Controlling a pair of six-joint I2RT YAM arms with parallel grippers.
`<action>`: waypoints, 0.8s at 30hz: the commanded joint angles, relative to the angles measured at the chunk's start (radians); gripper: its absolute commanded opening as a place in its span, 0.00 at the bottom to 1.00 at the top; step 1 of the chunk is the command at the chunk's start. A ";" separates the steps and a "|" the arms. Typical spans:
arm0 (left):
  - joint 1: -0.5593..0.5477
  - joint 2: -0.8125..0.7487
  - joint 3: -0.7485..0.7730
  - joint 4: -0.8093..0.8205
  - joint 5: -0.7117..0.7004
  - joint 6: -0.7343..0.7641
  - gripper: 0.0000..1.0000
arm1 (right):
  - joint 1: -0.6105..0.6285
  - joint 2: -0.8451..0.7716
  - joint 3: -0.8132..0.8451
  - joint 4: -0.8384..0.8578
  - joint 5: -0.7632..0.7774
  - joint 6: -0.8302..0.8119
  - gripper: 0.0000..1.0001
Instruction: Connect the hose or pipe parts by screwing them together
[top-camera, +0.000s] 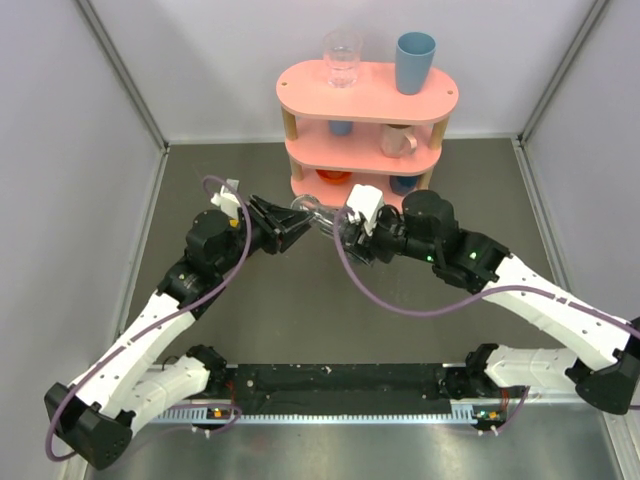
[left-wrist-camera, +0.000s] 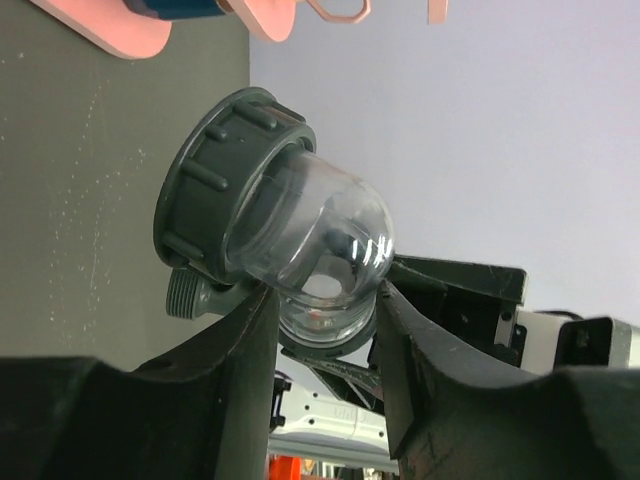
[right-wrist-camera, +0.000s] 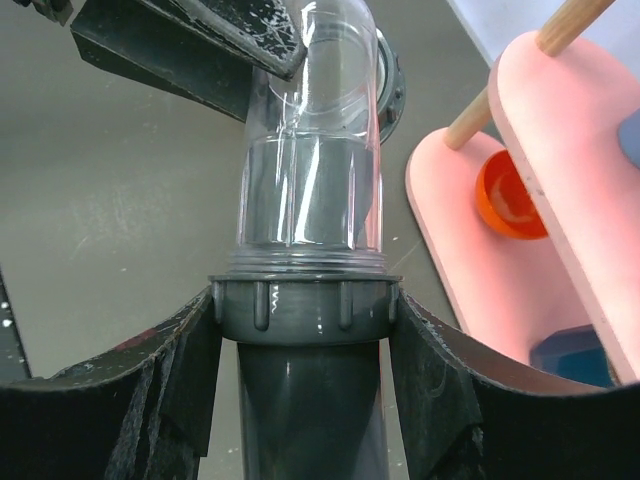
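The two pipe parts hang joined in mid-air between my arms, in front of the pink shelf. The translucent tube ends in a rounded dome. Its other end sits in the ribbed collar of the dark grey fitting, with tube threads showing above the collar. A second ribbed nut and a threaded stub lie behind the dome. My left gripper is letting go of the tube. My right gripper is shut on the fitting's collar.
The pink three-tier shelf stands just behind the grippers. It carries a clear glass, a blue cup, a mug and an orange bowl. Grey walls close in left, right and back. Purple cables loop off both wrists.
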 joint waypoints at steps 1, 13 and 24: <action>-0.028 -0.035 0.036 0.063 0.115 0.005 0.51 | -0.062 -0.035 -0.025 0.048 -0.038 0.088 0.00; -0.028 -0.118 0.098 -0.170 0.046 0.180 0.95 | -0.148 -0.075 -0.205 0.064 -0.214 0.325 0.00; -0.027 -0.177 0.163 -0.328 -0.090 0.361 0.99 | -0.235 0.054 -0.337 0.194 -0.526 0.543 0.00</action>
